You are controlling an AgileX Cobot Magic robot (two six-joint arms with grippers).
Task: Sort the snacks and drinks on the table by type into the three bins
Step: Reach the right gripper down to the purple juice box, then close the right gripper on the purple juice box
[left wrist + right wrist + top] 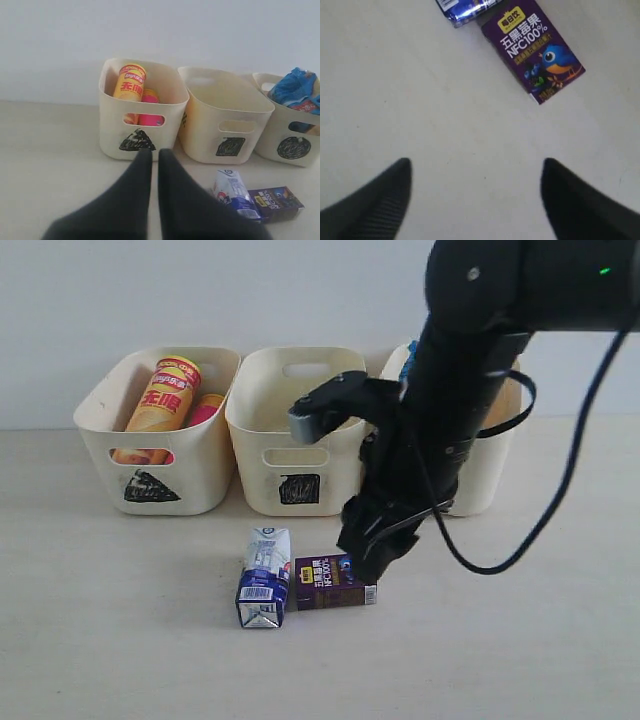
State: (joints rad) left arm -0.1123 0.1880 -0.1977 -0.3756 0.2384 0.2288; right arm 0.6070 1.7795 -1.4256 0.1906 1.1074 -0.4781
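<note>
Beige table (120, 640) (faint grain), plain white wall (200, 290)

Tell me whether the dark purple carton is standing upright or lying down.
Lying down. The dark purple carton rests flat on the table, with its broad printed face turned up in the right wrist view.

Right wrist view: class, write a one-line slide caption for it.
Open right gripper hovers over the table, purple carton lying just ahead beside the blue carton.
</note>
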